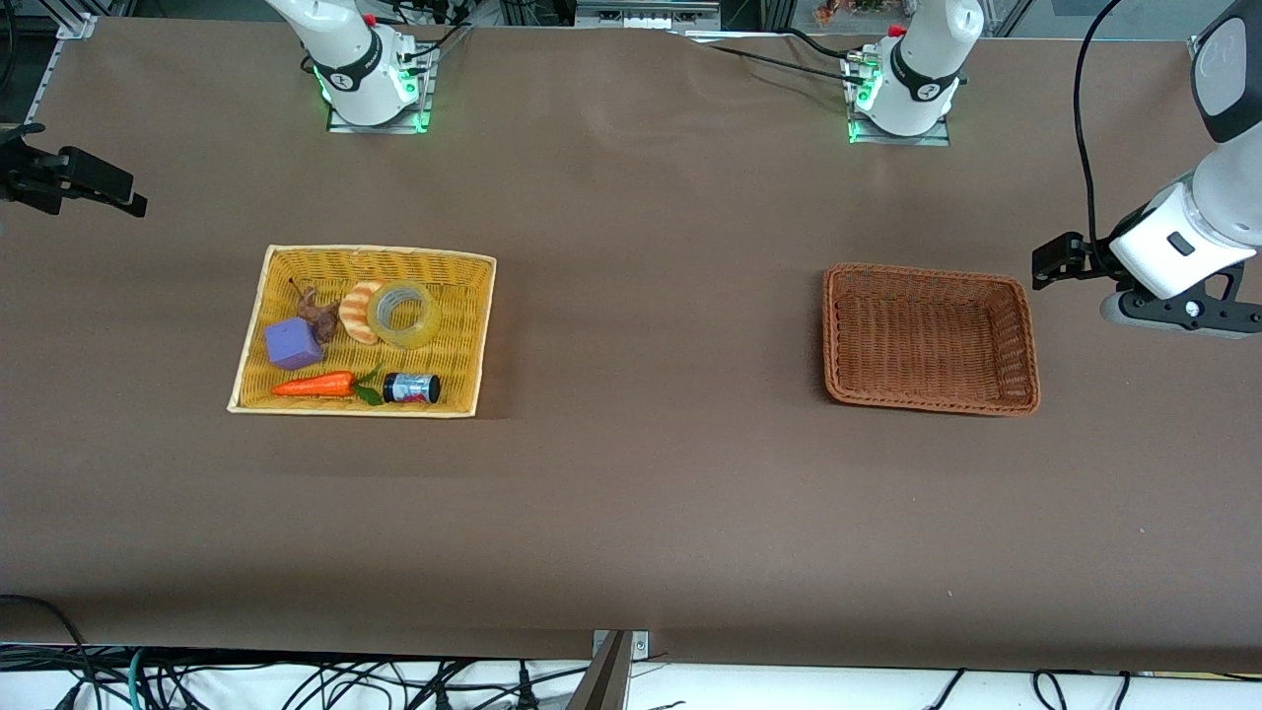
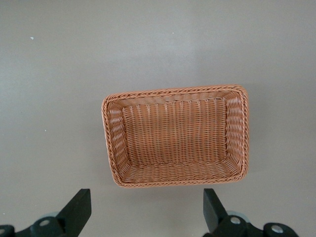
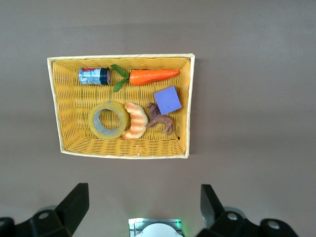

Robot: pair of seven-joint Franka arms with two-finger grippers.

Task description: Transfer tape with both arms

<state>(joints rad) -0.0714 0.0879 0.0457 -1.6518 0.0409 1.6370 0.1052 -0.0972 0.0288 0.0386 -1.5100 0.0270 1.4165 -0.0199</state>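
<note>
I see the tape [image 1: 403, 315] lying flat in the yellow tray [image 1: 254, 326], touching the bread [image 1: 357, 313]. It looks light, stiff and slick, so I'd pinch one wall, a finger down the hole. My right gripper [image 3: 142, 205] hangs high over the table with fingers spread; the left gripper [image 2: 147, 210], also spread, waits beside the brown basket [image 1: 1019, 330].
</note>
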